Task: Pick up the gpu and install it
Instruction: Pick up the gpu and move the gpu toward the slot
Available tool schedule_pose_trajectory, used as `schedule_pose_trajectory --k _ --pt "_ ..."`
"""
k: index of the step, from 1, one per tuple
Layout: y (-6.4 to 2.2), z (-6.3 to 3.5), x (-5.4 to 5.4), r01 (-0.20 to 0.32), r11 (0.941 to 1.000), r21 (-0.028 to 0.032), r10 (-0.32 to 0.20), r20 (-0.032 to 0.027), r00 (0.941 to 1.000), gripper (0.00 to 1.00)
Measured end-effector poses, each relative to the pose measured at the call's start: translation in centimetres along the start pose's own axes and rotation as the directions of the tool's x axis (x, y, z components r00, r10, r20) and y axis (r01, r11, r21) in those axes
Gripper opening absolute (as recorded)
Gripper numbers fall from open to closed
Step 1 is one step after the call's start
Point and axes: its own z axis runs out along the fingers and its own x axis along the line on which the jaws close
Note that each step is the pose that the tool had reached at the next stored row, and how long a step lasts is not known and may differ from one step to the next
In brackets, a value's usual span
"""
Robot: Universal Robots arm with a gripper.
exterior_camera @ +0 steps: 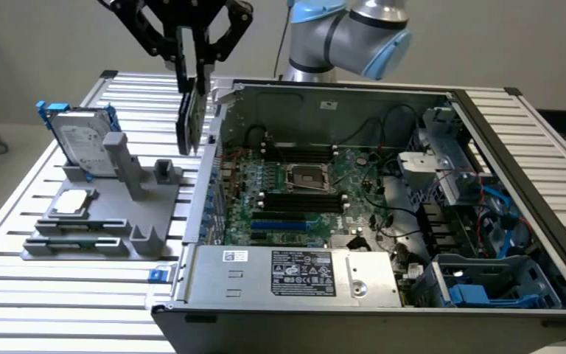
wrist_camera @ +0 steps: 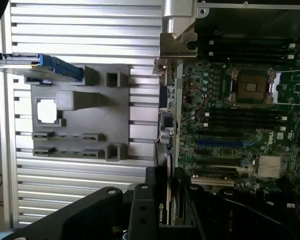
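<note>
My gripper (exterior_camera: 192, 72) is shut on the gpu (exterior_camera: 192, 122), a thin black card that hangs on edge in the air. It hovers over the wall of the open computer case (exterior_camera: 519, 184) on the exterior view's left, between the grey fixture and the motherboard (exterior_camera: 293, 184). In the wrist view the gpu (wrist_camera: 168, 145) appears edge-on, running from my gripper (wrist_camera: 167, 202) out to its silver end bracket (wrist_camera: 177, 42). The card lines up along the motherboard's (wrist_camera: 240, 115) edge, above it and not seated in any slot.
A grey fixture (exterior_camera: 116, 214) on the slatted table (exterior_camera: 27, 295) holds an upright silver hard drive with a blue frame (exterior_camera: 82, 144) and a small silver square module (exterior_camera: 71, 203). Inside the case are a power supply (exterior_camera: 293, 273), cables and blue drive bays (exterior_camera: 489, 291).
</note>
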Motion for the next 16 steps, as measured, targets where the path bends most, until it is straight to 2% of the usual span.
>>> schedule_pose_trajectory --k 9,16 --pt "-0.60 0.02 -4.1 0.000 1.0000 0.0001 0.000 0.0000 1.0000 0.26" --pt "-0.89 0.72 -7.3 0.000 1.0000 0.0000 0.000 0.0003 1.0000 0.26"
